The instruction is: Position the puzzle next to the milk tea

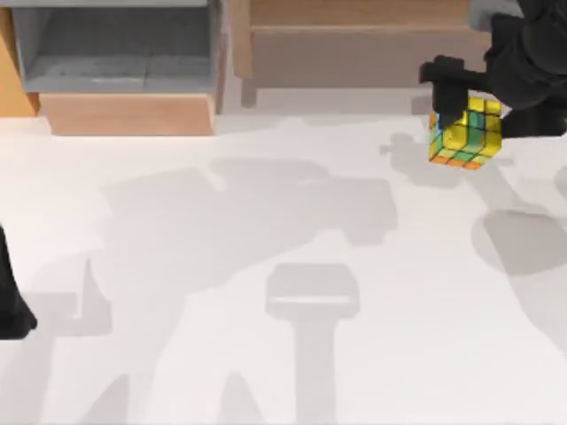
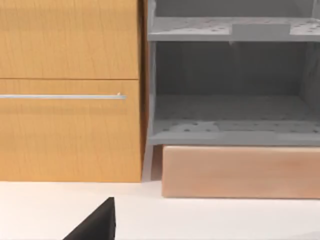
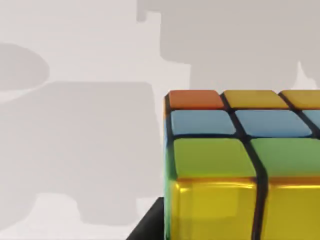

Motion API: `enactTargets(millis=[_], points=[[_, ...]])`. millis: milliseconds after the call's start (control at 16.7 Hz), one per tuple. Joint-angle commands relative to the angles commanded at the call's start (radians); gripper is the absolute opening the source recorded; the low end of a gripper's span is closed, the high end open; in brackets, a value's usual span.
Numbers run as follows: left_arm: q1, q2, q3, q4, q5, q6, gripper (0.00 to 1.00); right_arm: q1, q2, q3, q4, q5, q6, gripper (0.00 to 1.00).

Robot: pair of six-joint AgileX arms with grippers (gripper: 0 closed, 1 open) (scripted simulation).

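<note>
- The right gripper [image 1: 467, 111] is near the far right corner of the surface [image 1: 266, 354], just in front of the wooden shelf unit [image 1: 354, 44] along the far edge.
- Its fingers are closed on the puzzle [image 1: 465, 133], gripping it from above; one dark finger [image 1: 446, 88] shows against the cube's left side in the top view.
- The puzzle is mostly yellow, with green, teal and orange tiles and dark grid lines. Its shadow lies on the surface a little to its left and below, apart from the cube, so it seems lifted off the surface.
- In the right wrist view the puzzle [image 3: 240, 165] sits close up, showing orange, blue, green and yellow tiles over the pale surface.
- The left arm [image 1: 11, 301] is parked at the left edge of the surface; whether its fingers are open or closed cannot be told.
- The left wrist view faces a wooden cabinet [image 2: 70, 90] with a metal handle bar [image 2: 60, 96], a grey shelf rack [image 2: 230, 90] beside it, and a light wooden block [image 2: 240, 172] under the rack.
</note>
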Motion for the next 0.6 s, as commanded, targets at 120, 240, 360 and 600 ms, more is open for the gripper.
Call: enactTargets(millis=[120, 240, 360, 600], points=[[0.0, 0.0, 0.0, 0.0, 0.0, 0.0, 1.0, 0.003, 0.047, 0.008, -0.119, 0.043, -0.033, 0.0], [0.0, 0.0, 0.0, 0.0, 0.0, 0.0, 1.0, -0.004, 0.095, 0.015, -0.195, 0.077, -0.073, 0.0], [0.0, 0.0, 0.0, 0.0, 0.0, 0.0, 1.0, -0.011, 0.122, 0.022, -0.229, 0.095, -0.099, 0.0], [0.0, 0.0, 0.0, 0.0, 0.0, 0.0, 1.0, -0.011, 0.124, 0.022, -0.231, 0.096, -0.101, 0.0]])
